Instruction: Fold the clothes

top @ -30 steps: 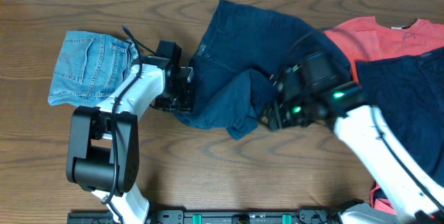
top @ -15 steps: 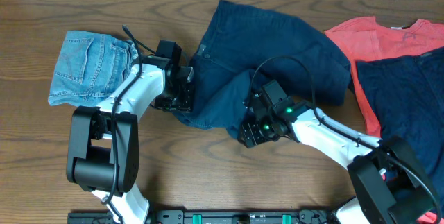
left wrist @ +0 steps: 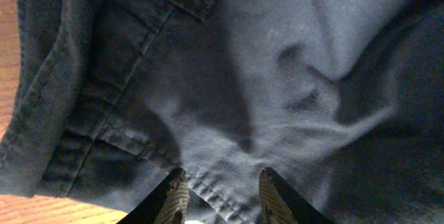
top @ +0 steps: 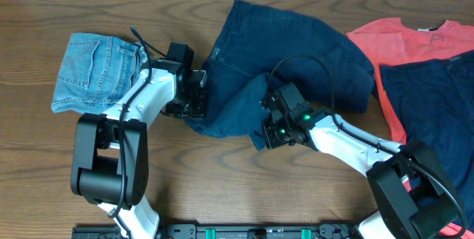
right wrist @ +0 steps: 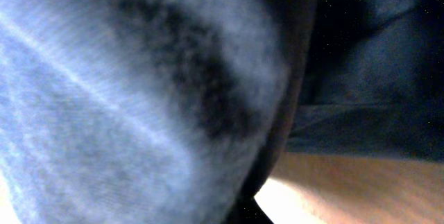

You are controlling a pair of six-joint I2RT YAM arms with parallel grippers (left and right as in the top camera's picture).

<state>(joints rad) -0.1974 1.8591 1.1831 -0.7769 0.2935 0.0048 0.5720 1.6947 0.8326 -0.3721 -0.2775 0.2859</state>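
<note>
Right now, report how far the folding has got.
Done: the light jeans lie folded at the left. In hand: the dark trousers, crumpled, with the left gripper straddling a hem and the right gripper at their lower edge. Left: the red shirt and navy shirt, both spread out.

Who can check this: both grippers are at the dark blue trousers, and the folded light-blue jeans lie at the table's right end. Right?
Wrong in one respect: the overhead view shows the folded light-blue jeans at the left end of the table. The left gripper and right gripper are indeed at the dark blue trousers.
</note>
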